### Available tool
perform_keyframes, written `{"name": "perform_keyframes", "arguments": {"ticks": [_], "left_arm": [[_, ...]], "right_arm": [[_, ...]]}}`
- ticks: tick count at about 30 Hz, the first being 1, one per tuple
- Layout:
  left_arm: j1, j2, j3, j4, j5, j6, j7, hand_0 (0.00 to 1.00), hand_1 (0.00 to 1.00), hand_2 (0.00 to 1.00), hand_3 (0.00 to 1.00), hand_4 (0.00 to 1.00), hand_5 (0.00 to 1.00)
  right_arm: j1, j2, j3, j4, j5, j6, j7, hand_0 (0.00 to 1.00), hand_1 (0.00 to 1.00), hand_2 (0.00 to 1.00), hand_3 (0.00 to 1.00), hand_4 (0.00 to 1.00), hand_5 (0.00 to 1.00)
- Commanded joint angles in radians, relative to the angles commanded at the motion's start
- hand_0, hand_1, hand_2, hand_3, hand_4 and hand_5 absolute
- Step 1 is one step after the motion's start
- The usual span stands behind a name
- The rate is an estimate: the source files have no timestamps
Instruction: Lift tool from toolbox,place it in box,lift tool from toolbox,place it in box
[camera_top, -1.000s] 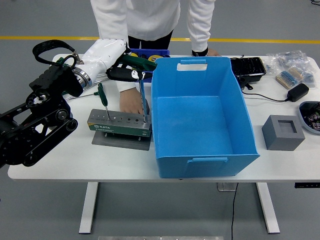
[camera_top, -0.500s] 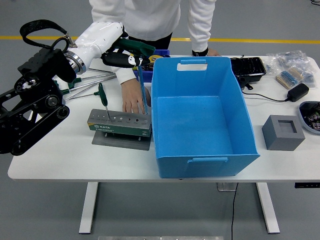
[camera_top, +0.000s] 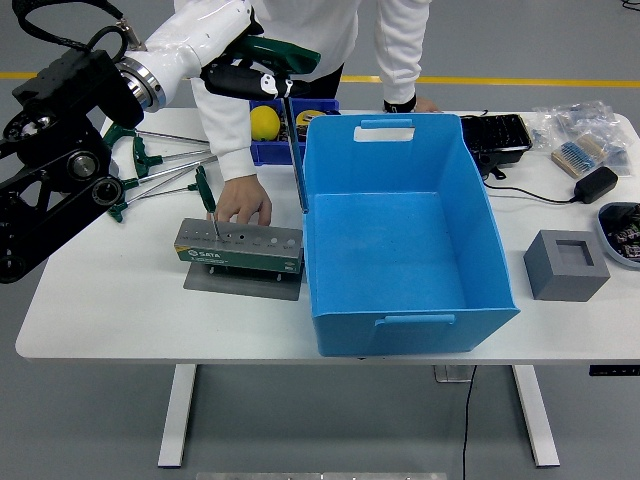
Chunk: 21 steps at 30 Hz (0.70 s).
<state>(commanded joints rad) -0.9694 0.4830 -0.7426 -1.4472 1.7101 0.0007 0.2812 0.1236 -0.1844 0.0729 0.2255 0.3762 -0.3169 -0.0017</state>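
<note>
Starting at the left edge of the tabletop: left hand (camera_top: 243, 76) up high over the far-left part, fingers wrapped tight round the green handle of a T-handle tool (camera_top: 292, 140). Shaft hanging straight down, tip out of the toolbox (camera_top: 240, 246) and dangling just beside the outer left wall of the blue box (camera_top: 400, 300), not yet over its rim.

Under the arm, near the far-left corner: a few loose green-handled drivers (camera_top: 150, 170) lying flat. Not sure how many.

Then the toolbox itself, a grey holder block on a plate towards the near-left, with one green-handled tool (camera_top: 205, 190) standing in a hole at its left end. Other holes empty by the look of it. A person's hand (camera_top: 243, 205) resting flat just behind the block, probably steadying it. Behind that, a small blue bin (camera_top: 300, 104) with a yellow ball in it.

Middle of the tabletop: the big blue box, open and empty as far as visible.

Towards the right edge: black tray (camera_top: 495, 135), grey foam block (camera_top: 565, 265), a charger (camera_top: 600, 183). No right hand anywhere.

So, mid-carry on one lift-and-place, probably. Next up: swing right and a touch higher to get the tip over the wall, then let go above the box floor. Worth watching for the shaft clipping that rim.
</note>
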Motion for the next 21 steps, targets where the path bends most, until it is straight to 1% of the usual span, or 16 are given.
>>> {"name": "perform_keyframes", "arguments": {"ticks": [3,7,9,12,15,21], "left_arm": [[-0.029,-0.001,0.005,-0.003,-0.014,-0.002,0.001,0.203,0.002,0.012,0.03,0.972,0.764],[-0.053,-0.013,0.001,-0.014,-0.017,-0.002,0.001,0.203,0.002,0.012,0.032,0.971,0.766],[-0.061,-0.026,0.002,-0.025,-0.016,-0.001,0.0,0.203,0.002,0.012,0.032,0.971,0.766],[-0.07,-0.054,0.018,-0.043,-0.017,0.002,-0.002,0.204,0.002,0.013,0.032,0.969,0.771],[-0.075,-0.076,0.051,-0.055,-0.022,0.005,-0.007,0.204,0.002,0.013,0.032,0.969,0.771],[-0.081,-0.131,0.183,-0.033,-0.027,0.015,-0.022,0.203,0.002,0.013,0.031,0.967,0.771]], "right_arm": [[0.001,-0.001,0.003,0.0,-0.006,0.0,-0.001,0.695,0.669,0.727,0.553,0.789,0.688],[0.002,-0.003,0.002,0.0,-0.005,0.0,0.0,0.695,0.669,0.727,0.553,0.789,0.688],[0.002,-0.003,0.002,0.001,-0.007,0.0,0.0,0.695,0.669,0.727,0.553,0.789,0.688],[0.003,-0.004,0.005,0.001,-0.013,0.0,-0.002,0.695,0.669,0.727,0.553,0.789,0.689],[0.004,-0.004,0.012,0.001,-0.027,-0.002,-0.006,0.695,0.669,0.727,0.553,0.789,0.689],[0.007,-0.005,0.022,0.003,-0.044,-0.005,-0.011,0.694,0.669,0.727,0.554,0.79,0.689]]}}
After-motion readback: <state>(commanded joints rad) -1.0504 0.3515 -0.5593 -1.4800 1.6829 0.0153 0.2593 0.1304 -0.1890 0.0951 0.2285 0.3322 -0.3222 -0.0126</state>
